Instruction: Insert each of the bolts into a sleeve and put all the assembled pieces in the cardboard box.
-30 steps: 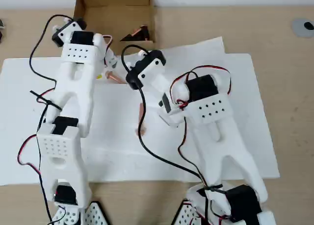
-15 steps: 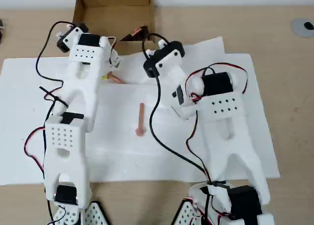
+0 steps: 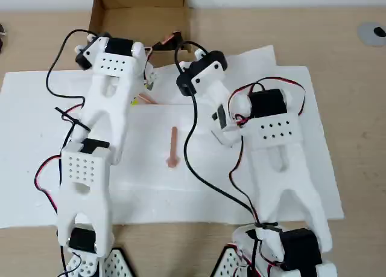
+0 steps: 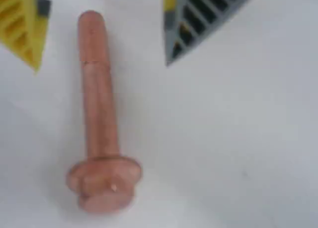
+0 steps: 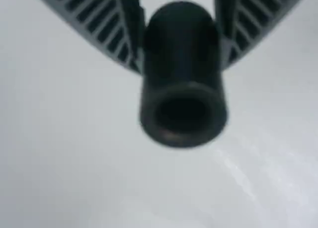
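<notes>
A pink bolt (image 4: 99, 114) lies flat on the white paper between the yellow and the grey finger of my open left gripper (image 4: 102, 61), which touches nothing. From above, that gripper (image 3: 146, 87) sits just short of the cardboard box (image 3: 95, 14), with the bolt (image 3: 147, 99) beside it. My right gripper (image 5: 179, 54) is shut on a black sleeve (image 5: 183, 96), bore facing the camera, held over the paper. In the high view the right gripper (image 3: 187, 81) is near the box's front corner. A second pink bolt (image 3: 173, 147) lies loose mid-paper.
White paper (image 3: 289, 84) covers the middle of the wooden table. A dark piece with a pink end (image 3: 166, 43) lies in the box's near right corner. Black cables loop over both arms. A grey disc (image 3: 372, 32) sits at the far right.
The right arm swung away from the middle bolt to the right, uncovering it, then held still. The left arm shifted right and slightly nearer.
</notes>
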You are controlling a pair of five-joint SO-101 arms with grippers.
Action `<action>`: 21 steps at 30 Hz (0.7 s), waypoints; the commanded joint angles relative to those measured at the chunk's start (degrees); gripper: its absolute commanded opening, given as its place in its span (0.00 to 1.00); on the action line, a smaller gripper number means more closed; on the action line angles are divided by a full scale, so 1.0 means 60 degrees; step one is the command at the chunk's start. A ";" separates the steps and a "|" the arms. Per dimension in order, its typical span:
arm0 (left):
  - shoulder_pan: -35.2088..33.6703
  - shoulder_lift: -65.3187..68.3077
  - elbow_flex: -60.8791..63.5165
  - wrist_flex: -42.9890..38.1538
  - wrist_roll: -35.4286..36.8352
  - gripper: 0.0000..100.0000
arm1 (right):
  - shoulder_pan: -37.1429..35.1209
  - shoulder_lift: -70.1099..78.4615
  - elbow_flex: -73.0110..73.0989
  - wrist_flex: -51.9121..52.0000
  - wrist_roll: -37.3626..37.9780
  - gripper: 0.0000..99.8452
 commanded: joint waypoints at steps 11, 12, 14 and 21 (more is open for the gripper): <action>-0.0542 0.1575 -0.0484 -0.0542 0.0000 0.18 | 0.0154 -0.1179 0.0300 -0.0015 0.0220 0.01; -0.0542 0.1604 -0.0484 -0.0557 0.0000 0.18 | 0.0154 -0.1194 0.0403 -0.0015 0.0234 0.01; -0.0557 0.1619 -0.0484 -0.0542 0.0000 0.18 | 0.0168 -0.1194 0.0491 0.0000 0.0249 0.01; -0.0601 0.1590 -0.0484 -0.0484 -0.0015 0.11 | 0.0462 -0.1194 0.0535 0.0000 0.0293 0.01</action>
